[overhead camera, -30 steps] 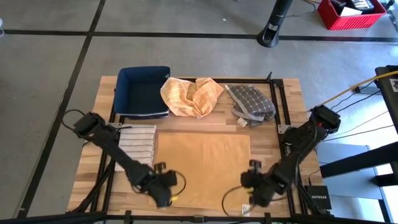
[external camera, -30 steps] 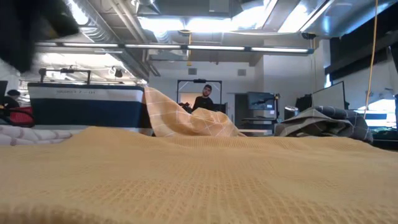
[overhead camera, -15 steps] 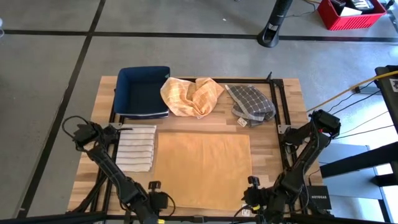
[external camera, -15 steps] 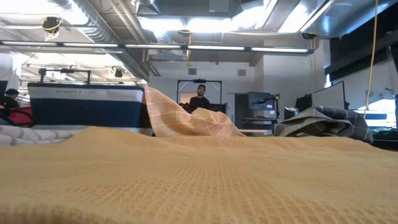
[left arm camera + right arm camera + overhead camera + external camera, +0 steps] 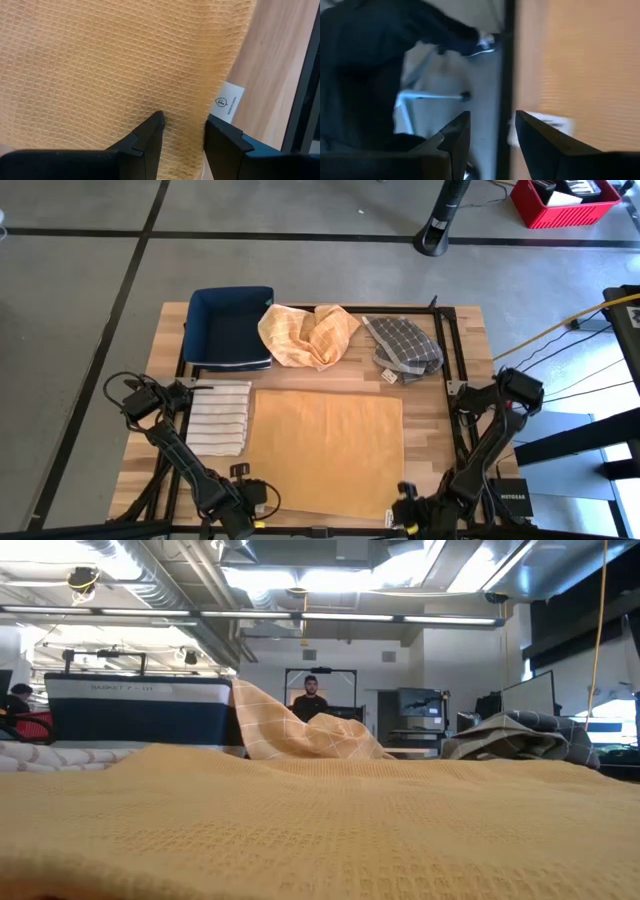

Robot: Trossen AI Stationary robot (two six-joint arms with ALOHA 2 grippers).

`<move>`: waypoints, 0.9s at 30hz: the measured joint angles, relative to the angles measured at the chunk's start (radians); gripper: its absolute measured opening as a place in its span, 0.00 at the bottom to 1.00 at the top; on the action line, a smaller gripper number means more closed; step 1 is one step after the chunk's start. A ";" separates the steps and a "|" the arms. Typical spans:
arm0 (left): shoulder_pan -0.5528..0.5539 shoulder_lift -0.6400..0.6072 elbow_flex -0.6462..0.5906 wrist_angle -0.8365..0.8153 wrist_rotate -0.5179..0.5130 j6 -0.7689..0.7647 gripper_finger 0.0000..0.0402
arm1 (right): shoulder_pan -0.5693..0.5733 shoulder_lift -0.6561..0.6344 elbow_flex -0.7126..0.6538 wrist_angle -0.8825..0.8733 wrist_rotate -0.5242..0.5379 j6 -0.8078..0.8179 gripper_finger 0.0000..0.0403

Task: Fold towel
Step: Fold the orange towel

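Both arms have dropped back to the tabletop's (image 5: 455,420) near edge, left gripper (image 5: 183,131) jaws spread over the yellow towel's (image 5: 325,450) near corner, right gripper (image 5: 491,131) spread just off its other near corner; towel flat mid-table, fold unstarted.

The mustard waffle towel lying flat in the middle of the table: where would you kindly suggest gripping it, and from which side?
Grip the mustard towel at its two near corners, coming in from the table's near edge. It lies flat and spread, so only edges offer a pinch. The left gripper and right gripper sit open there, with the towel's label marking the left corner.
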 joint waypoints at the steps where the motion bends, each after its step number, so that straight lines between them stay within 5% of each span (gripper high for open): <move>1: 0.000 0.000 0.000 0.000 0.000 0.002 0.31 | 0.009 0.017 0.001 0.015 -0.003 -0.006 0.39; 15: 0.002 0.000 0.000 -0.005 -0.001 0.008 0.31 | 0.011 0.109 0.024 0.017 0.186 -0.299 0.39; 27: 0.002 0.000 0.000 -0.006 -0.004 0.008 0.31 | -0.002 0.158 0.019 -0.005 0.166 -0.323 0.39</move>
